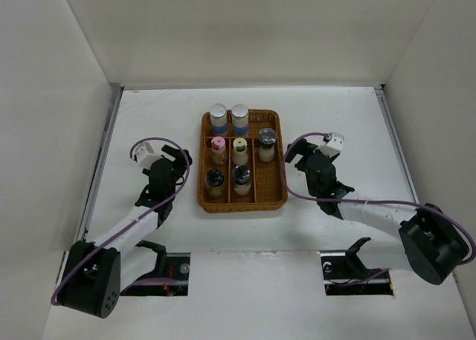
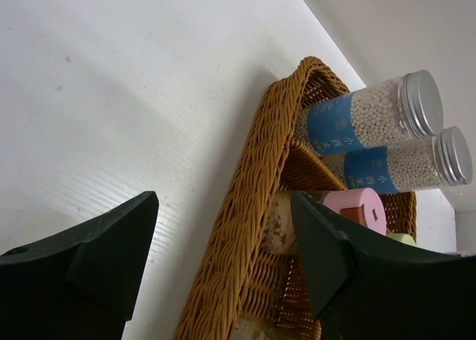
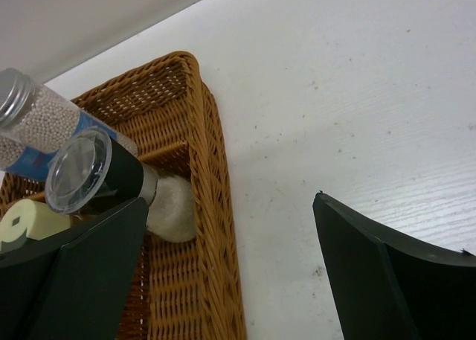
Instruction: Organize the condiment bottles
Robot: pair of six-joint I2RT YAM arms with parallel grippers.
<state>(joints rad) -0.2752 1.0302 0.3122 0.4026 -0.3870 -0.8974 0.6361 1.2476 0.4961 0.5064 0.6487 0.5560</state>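
Note:
Seven small jars stand in the brown wicker tray (image 1: pixel 243 204). Two silver-capped, blue-labelled jars (image 1: pixel 218 117) (image 1: pixel 239 116) stand at the back. A pink-capped jar (image 1: pixel 218 149), a yellow-green-capped jar (image 1: pixel 239 149) and a dark-capped jar (image 1: pixel 267 142) stand in the middle. Two black-capped jars (image 1: pixel 215 181) (image 1: pixel 242 178) stand in front. My left gripper (image 1: pixel 184 160) is open and empty at the tray's left rim (image 2: pixel 253 184). My right gripper (image 1: pixel 294 154) is open and empty at the right rim (image 3: pixel 212 184). The wrist views show the blue-labelled jars (image 2: pixel 364 117), the pink cap (image 2: pixel 357 210) and the dark-capped jar (image 3: pixel 97 176).
White walls close in the table on the left, back and right. Bare white tabletop lies on both sides of the tray and in front of it. The arm bases and their cables sit at the near edge.

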